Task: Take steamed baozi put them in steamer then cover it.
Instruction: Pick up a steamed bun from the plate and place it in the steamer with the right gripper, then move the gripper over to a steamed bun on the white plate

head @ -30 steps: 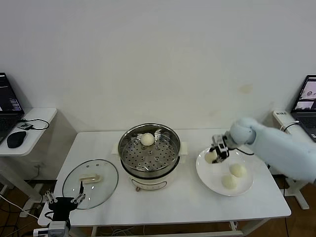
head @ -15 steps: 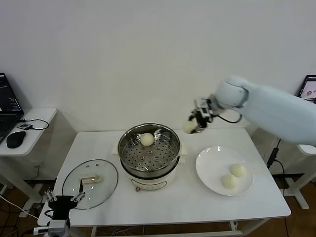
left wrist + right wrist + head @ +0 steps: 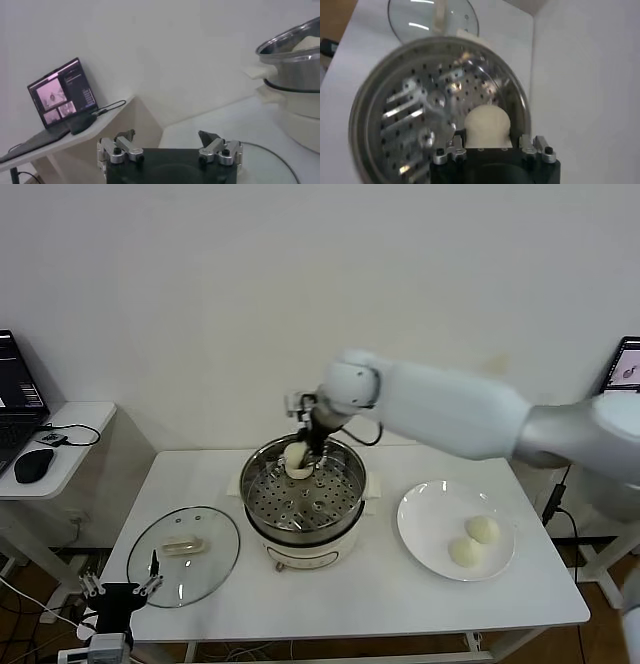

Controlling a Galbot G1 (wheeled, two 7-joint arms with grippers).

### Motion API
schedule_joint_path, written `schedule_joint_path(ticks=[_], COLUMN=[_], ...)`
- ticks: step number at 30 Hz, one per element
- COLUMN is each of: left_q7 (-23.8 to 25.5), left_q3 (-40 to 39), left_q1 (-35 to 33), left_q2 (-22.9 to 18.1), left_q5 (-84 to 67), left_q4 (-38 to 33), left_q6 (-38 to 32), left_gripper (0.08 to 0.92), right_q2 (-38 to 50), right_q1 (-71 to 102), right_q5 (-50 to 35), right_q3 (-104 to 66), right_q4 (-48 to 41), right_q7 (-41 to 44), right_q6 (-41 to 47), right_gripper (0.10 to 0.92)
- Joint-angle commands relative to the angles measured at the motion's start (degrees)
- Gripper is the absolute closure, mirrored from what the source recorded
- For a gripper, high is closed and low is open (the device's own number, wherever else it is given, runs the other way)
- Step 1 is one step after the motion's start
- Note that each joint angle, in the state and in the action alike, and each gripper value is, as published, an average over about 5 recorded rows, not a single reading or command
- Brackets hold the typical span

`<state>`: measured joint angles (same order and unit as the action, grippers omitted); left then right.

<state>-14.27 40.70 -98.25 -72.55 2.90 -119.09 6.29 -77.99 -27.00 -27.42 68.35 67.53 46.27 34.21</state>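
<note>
Two baozi (image 3: 474, 540) lie on the white plate (image 3: 420, 529) at the table's (image 3: 380, 599) right side. Steamer (image 3: 305, 499) stands mid-table, uncovered. Cover (image 3: 183, 555) lies flat on the table to the steamer's left. Right end effector (image 3: 303, 450) hangs over the steamer's far rim, closed on a bun (image 3: 486, 123) above the perforated tray (image 3: 415, 120). Left end effector (image 3: 169, 146) waits near the cover, fingers apart, empty.

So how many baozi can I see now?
4 baozi: two on the plate, one at the right gripper over the steamer, one on the tray under it.
</note>
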Motion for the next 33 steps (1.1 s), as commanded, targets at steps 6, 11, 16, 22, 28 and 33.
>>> schedule_joint_path(ticks=[6,11,16,22,28,33], left_q7=[-0.15,-0.17,-0.2,-0.16,0.04,0.29], left_q3=[0.35,0.59,0.48,0.47,0.61,0.4], left_q1=[-0.1,-0.07,0.01,0.04,0.25,0.93], left_q2=[-0.04,0.04,-0.04,-0.09,0.04,0.43], left_q5=[0.33,0.33,0.32,0.36,0.41,0.43], left_q4=[0.19,0.2,0.32,0.12,-0.35,0.0], left_q6=[-0.35,-0.39,-0.39,-0.36,-0.21,-0.03], left_gripper=[0.177,0.177,0.177,0.177,0.177,0.177], right_q2=[-8.91,-9.19,-8.86,-5.99,3.18,13.6], right_q1=[5.77,6.54,6.98,4.43,-3.62,-9.81], right_q5=[0.67,2.67,2.48,2.52,4.18,6.35], right_q3=[0.04,0.11,0.08,-0.39,0.13,0.5], right_q4=[-8.39,-9.48,-9.43,-6.31,1.22,7.83], right_q7=[-1.82,-1.68,-1.38,0.68,8.15,15.34], right_q6=[2.43,2.38,2.21,1.55,-2.21,-9.77], right_gripper=[0.474,0.473,0.44,0.281,0.205,0.203])
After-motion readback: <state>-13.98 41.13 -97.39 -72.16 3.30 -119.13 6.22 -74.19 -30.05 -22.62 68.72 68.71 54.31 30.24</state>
